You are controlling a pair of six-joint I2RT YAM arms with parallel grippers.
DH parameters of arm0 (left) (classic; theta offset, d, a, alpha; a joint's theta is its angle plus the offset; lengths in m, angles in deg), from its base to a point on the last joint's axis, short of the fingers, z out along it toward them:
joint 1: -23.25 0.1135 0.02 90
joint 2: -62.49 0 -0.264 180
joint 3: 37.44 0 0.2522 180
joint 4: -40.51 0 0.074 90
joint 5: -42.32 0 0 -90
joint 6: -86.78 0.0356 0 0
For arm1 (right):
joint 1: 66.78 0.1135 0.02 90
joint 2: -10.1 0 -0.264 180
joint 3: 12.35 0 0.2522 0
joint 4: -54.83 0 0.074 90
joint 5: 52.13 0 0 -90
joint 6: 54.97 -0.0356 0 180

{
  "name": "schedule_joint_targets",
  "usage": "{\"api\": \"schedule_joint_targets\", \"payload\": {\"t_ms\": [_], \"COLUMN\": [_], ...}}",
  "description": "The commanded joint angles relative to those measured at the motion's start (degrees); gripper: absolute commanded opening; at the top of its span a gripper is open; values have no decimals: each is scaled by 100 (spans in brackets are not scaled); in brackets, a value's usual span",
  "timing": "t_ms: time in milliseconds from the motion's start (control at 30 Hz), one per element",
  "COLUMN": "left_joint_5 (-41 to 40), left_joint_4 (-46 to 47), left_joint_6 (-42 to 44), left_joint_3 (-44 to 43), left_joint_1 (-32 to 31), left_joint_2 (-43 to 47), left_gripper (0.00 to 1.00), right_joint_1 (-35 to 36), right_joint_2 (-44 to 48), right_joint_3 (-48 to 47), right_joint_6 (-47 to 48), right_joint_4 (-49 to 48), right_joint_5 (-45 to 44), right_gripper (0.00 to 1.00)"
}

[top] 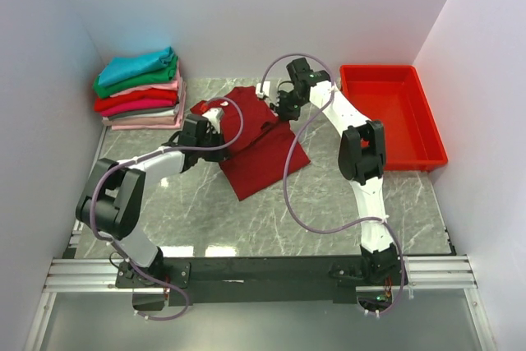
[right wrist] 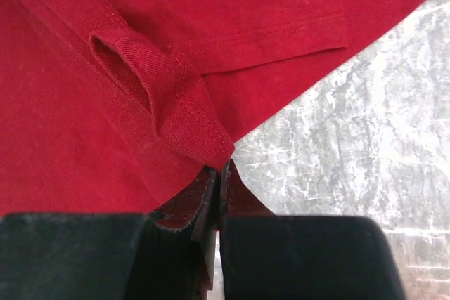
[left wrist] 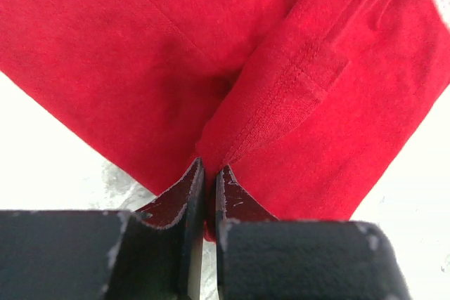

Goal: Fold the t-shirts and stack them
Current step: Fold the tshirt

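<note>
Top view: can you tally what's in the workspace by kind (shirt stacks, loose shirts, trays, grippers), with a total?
Shirt stack: 1
Loose shirt: 1
Tray: 1
Grippers: 2 (left gripper, right gripper)
Total: 5

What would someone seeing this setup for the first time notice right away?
The dark red cloth t-shirt at mid-table, pinched on either side by the left gripper and right gripper. Then the colourful stack of folded t-shirts in the far-left corner, and the bright red plastic rectangular tray on the far right.
</note>
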Motion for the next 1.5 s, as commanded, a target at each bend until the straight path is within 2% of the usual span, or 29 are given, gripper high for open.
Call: {"api": "schedule_joint_targets", "payload": {"t_ms": [0, 100, 167, 200, 233, 267, 300, 333, 367, 400, 433, 500, 533, 567, 600, 633, 667, 700, 733, 767, 800, 867, 900, 967, 1033, 1267, 1467], "left_joint_5": [241, 162, -4, -110, -676, -960, -1233, -1566, -2118, -2419, -2657, -3028, -2985, -2611, -2285, -1916, -1521, -734, -622, -647, -1065, -1462, -1595, -1937, -2271, -3168, -3669], "left_joint_4": [79, 35, 18, -26, -70, -131, -349, -412, -448, -474, -492, -457, -466, -509, -545, -588, -728, -764, -765, -860, -913, -1027, -1046, -1151, -1116, -730, -597], "left_joint_6": [103, 85, 7, -46, -125, -300, -345, -389, -503, -512, -495, -346, -128, -4, 154, 312, 531, 673, 796, 1206, 1428, 1851, 1895, 1896, 1896, 1896, 1896], "left_joint_3": [-276, -303, -329, -346, -416, -486, -644, -715, -768, -803, -856, -874, -830, -804, -778, -655, -585, -479, -200, -41, 83, 505, 610, 857, 998, 788, 603], "left_joint_1": [-1, 16, 25, 43, 52, 60, 104, 130, 157, 183, 183, 183, 183, 183, 183, 175, 149, -26, -262, -578, -1434, -2204, -2781, -3303, -3507, -3684, -3666], "left_joint_2": [-98, -142, -160, -151, -143, -117, -47, 24, 111, 373, 515, 988, 1148, 1297, 1621, 1781, 1939, 2254, 2405, 2545, 2730, 2802, 2802, 2671, 2521, 1020, 360], "left_gripper": [1, 2, 11, 19, 36, 41, 43, 50, 56, 62, 74, 84, 85, 84, 83, 81, 80, 81, 85, 85, 85, 84, 84, 81, 79, 73, 72], "right_joint_1": [23, 41, 67, 85, 111, 137, 172, 181, 190, 199, 190, 112, 15, -46, -125, -231, -414, -503, -574, -635, -697, -724, -767, -855, -987, -1049, -970], "right_joint_2": [12, -15, -67, -76, -50, -6, 177, 292, 415, 538, 730, 864, 1029, 1136, 1258, 1547, 1724, 1917, 2328, 2541, 2743, 3297, 3568, 3781, 3931, 3958, 3932], "right_joint_3": [-300, -343, -379, -353, -292, -204, 119, 305, 498, 787, 851, 799, 799, 834, 956, 1053, 1202, 1751, 2114, 2526, 3374, 4161, 4739, 5235, 5334, 5465, 5703], "right_joint_6": [-234, -269, -357, -462, -602, -908, -1146, -1427, -2134, -2516, -2833, -3161, -3118, -2987, -2716, -2217, -733, 74, 943, 2605, 3161, 3805, 3939, 4002, 4002, 3906, 3993], "right_joint_4": [-335, -405, -440, -658, -834, -1054, -1708, -2115, -2563, -3359, -3628, -3588, -3457, -3290, -2671, -2160, -1598, -670, -225, 101, 278, 26, -192, -422, -406, -238, -370], "right_joint_5": [-116, -160, -178, -282, -336, -388, -580, -704, -958, -1430, -1635, -1576, -1193, -928, -490, 672, 1240, 1585, 1806, 1895, 1774, 1476, 1422, 1456, 1553, 1843, 1774], "right_gripper": [0, 0, 0, 2, 9, 37, 50, 58, 69, 73, 76, 78, 78, 78, 78, 78, 76, 76, 76, 76, 76, 76, 76, 76, 76, 76, 75]}}
